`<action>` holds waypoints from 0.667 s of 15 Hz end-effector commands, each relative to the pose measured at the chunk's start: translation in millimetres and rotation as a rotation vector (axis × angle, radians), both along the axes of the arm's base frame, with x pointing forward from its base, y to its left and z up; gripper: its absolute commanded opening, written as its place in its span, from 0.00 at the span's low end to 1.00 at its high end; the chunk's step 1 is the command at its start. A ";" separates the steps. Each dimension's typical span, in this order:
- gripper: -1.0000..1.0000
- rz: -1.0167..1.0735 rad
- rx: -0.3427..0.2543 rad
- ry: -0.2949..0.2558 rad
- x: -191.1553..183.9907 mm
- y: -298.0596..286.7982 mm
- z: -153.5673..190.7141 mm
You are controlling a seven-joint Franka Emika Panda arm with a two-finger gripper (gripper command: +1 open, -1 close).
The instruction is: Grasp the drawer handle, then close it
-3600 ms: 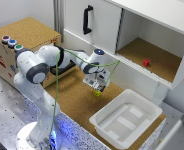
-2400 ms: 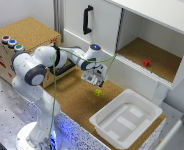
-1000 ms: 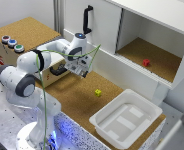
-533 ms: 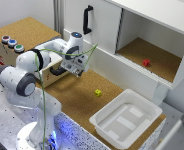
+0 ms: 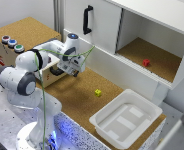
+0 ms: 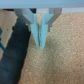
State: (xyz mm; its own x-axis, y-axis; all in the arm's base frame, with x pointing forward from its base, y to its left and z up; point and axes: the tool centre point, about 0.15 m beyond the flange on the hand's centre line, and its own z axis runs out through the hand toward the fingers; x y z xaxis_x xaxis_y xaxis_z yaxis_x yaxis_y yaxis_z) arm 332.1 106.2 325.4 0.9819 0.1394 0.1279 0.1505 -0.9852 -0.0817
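You are in the approach step: the tool (image 5: 73, 71) hangs at the front of the drawer (image 5: 51, 64), which stands pulled out of the cork box under the three coloured buttons (image 5: 11, 43). The wrist view shows the tool clenched, its fingers (image 6: 41, 31) pressed together on nothing, with the handle (image 6: 15, 60) a dark bar just beside them, not between them. In the exterior view the handle (image 5: 57, 71) shows only as a dark patch beside the tool.

I judge that you must first spread the fingers, bring them astride the bar, clamp, then push the drawer into the box.

The table (image 5: 79, 97) is cork, level and grainy. A yellow cube (image 5: 98, 92) and a white tub (image 5: 127, 119) sit well apart from the drawer; the white cabinet (image 5: 104, 30) stands behind.
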 end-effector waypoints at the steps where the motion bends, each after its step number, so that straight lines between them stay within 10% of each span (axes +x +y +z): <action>1: 0.00 0.045 -0.023 -0.050 -6.1 55.3 -2.6; 10: 0.00 0.170 0.007 -0.061 -14.8 119.1 1.8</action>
